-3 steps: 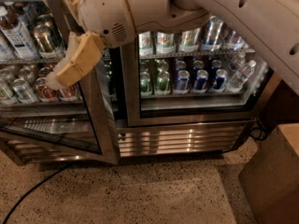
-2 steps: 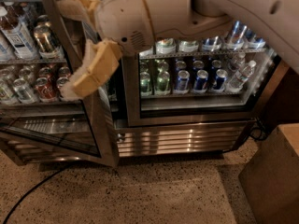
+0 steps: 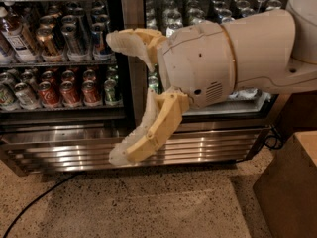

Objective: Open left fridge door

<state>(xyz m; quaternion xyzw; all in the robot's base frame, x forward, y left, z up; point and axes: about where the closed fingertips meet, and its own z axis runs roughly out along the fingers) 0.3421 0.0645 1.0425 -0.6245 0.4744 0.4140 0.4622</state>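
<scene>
In the foreground, filling the middle and right of the view, a cream-coloured robot arm (image 3: 257, 48) reaches in from the right, and its two-finger end effector (image 3: 114, 98) hangs in front of the fridge (image 3: 208, 145). The end effector is spread wide and holds nothing. One finger (image 3: 131, 38) curves out at the top and the other (image 3: 153, 128) slants down and to the left, its tip in front of the louvred steel grille (image 3: 64, 150) along the fridge base. Between the two fingers runs the dark-edged upright frame at the left side of the right fridge door (image 3: 59, 48). The open left compartment, its door swung out of view, takes up the left part of the view. Inside it are wire shelves with a labelled bottle (image 3: 12, 31) at the upper left, a row of silver and dark cans, and below them a row of red cans (image 3: 64, 90). Whether the fingers touch the frame cannot be told. The right fridge door (image 3: 173, 14) is mostly hidden behind the arm, with pale cans showing at the top. Below is a speckled floor (image 3: 148, 202), with a black cable (image 3: 29, 207) crossing its left corner and a brown box (image 3: 290, 187) at the lower right.
</scene>
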